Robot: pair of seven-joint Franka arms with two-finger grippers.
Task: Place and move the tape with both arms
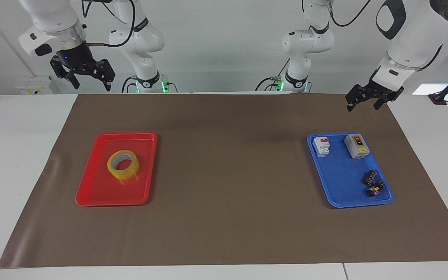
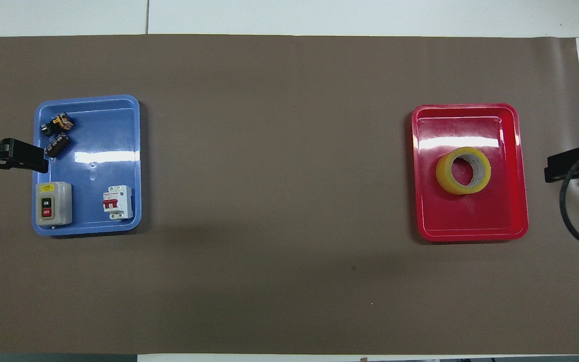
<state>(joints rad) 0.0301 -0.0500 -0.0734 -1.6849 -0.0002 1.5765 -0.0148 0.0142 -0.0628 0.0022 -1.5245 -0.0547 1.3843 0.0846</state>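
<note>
Tape (image 1: 123,165) flat in red tray (image 1: 91,190), centre; right hand (image 1: 90,82) open, empty, high at tray's 12 o'clock; left hand (image 1: 364,102) open, empty, waiting above mat's edge (image 1: 224,233).

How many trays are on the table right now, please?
2: a red tray toward the right arm's end, holding the tape, and a blue tray toward the left arm's end, holding electrical parts. None seems hidden.

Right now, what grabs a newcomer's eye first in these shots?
The red tray toward the right arm's end of the table, with the yellow tape lying flat in it. Then the blue tray toward the left arm's end, holding a breaker, a switch box and small black parts. Both grippers, right gripper and left gripper, hang open and empty in the air.
</note>
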